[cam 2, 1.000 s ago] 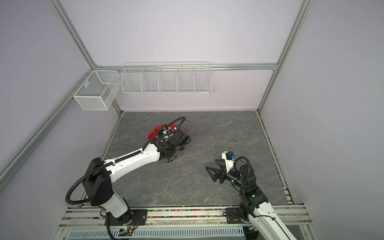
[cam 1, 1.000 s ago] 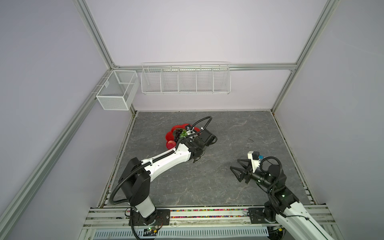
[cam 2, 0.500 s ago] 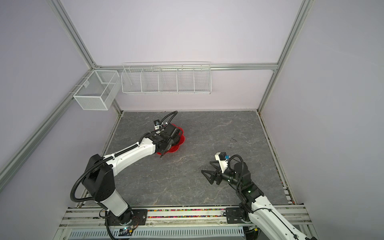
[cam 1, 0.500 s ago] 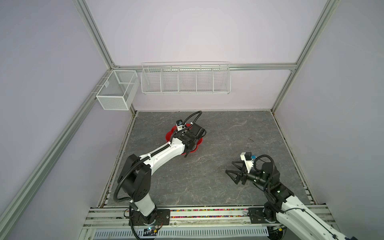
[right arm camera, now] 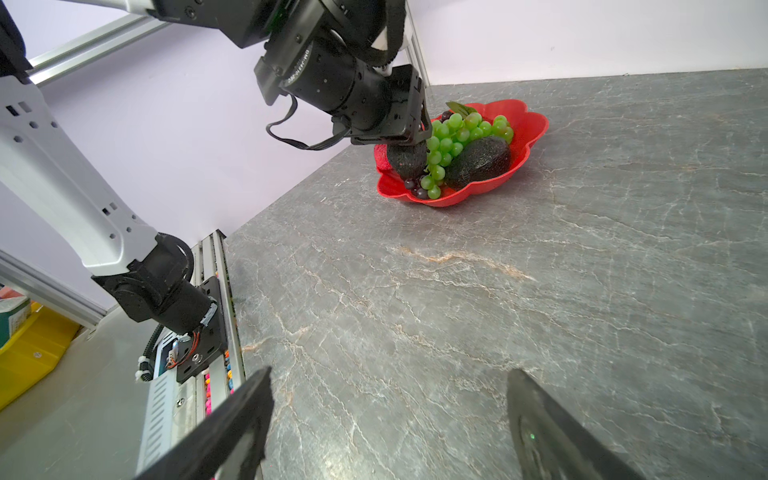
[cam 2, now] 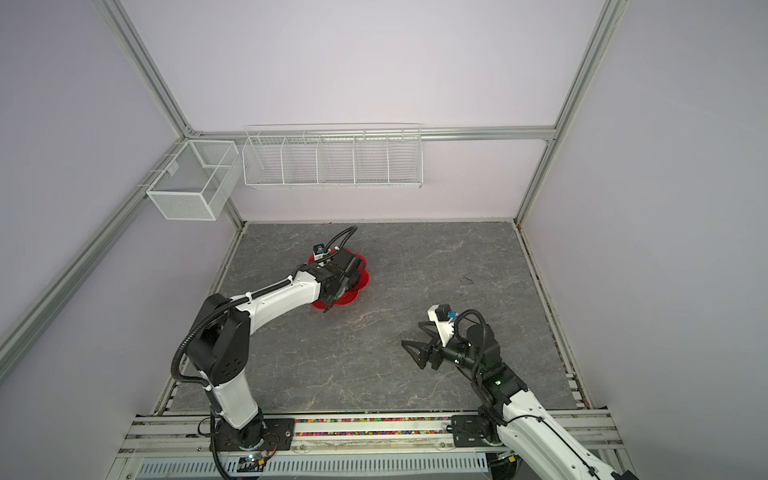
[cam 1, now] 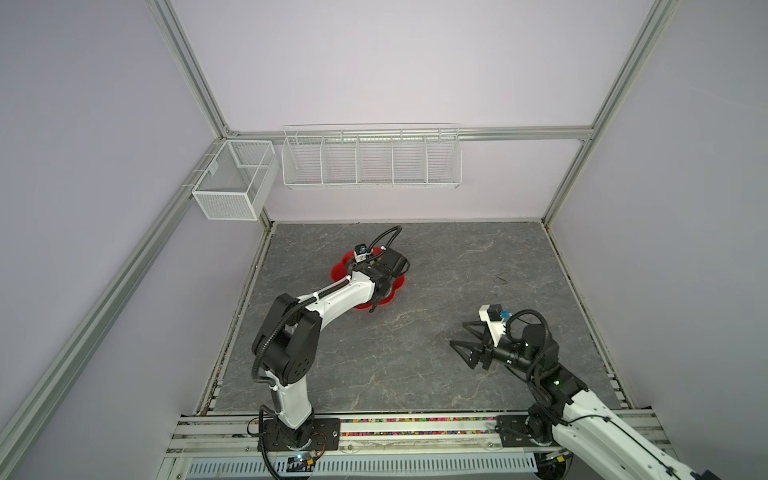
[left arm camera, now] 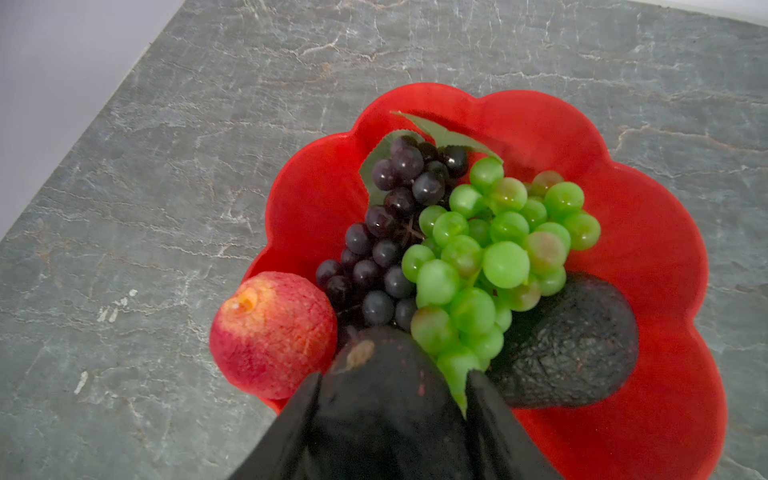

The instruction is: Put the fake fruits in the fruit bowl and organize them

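Observation:
The red flower-shaped fruit bowl sits on the grey table at the back left, mostly under my left arm in both top views. In it lie a purple grape bunch, a green grape bunch and an avocado. A red apple rests on its rim. My left gripper is shut on another dark avocado, held low over the bowl's edge beside the apple. My right gripper stands open and empty over bare table at the front right.
Two white wire baskets hang on the back and left walls above the table. The arm rail runs along the front edge. A yellow bin stands off the table beyond that rail.
My left gripper has carried the avocado leftward from beside the bowl to over it. The right arm has drawn back a little toward the front, still open.

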You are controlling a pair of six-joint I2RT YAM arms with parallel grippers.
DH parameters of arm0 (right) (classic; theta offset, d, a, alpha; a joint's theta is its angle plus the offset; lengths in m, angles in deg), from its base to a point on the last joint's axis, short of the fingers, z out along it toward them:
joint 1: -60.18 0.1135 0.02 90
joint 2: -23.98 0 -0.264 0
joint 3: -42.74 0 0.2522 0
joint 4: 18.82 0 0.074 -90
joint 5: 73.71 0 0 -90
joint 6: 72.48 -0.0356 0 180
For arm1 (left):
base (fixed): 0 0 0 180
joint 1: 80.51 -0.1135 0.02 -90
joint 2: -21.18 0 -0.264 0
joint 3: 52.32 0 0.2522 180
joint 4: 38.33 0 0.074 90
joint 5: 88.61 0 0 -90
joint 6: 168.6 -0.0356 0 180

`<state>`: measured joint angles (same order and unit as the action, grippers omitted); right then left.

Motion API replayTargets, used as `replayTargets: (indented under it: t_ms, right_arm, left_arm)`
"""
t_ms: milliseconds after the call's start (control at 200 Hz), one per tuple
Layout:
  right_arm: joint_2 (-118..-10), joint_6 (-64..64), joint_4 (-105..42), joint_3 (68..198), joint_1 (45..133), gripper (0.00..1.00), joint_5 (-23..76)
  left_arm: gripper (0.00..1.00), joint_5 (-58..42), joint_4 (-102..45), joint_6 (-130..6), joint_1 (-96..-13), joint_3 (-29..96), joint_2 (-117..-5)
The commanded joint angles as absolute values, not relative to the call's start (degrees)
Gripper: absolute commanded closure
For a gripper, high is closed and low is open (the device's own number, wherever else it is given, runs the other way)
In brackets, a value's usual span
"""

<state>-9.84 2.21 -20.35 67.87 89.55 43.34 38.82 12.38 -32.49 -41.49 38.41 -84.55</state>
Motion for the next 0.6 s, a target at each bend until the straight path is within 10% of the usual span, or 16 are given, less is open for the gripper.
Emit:
replayTargets:
  t_ms: [0, 595]
  right_arm:
    - [-10.28, 3.64, -20.61, 69.05, 89.98, 0.11, 42.43]
    - [-9.68, 4.08, -24.58, 70.04, 90.14, 0.11, 36.25]
  left_arm:
    - [0.49, 37.26, 14.21, -30.97, -41.14, 41.27, -87.25]
    - [0.33, 40.26, 12.38, -35.41, -40.87, 40.68, -78.70]
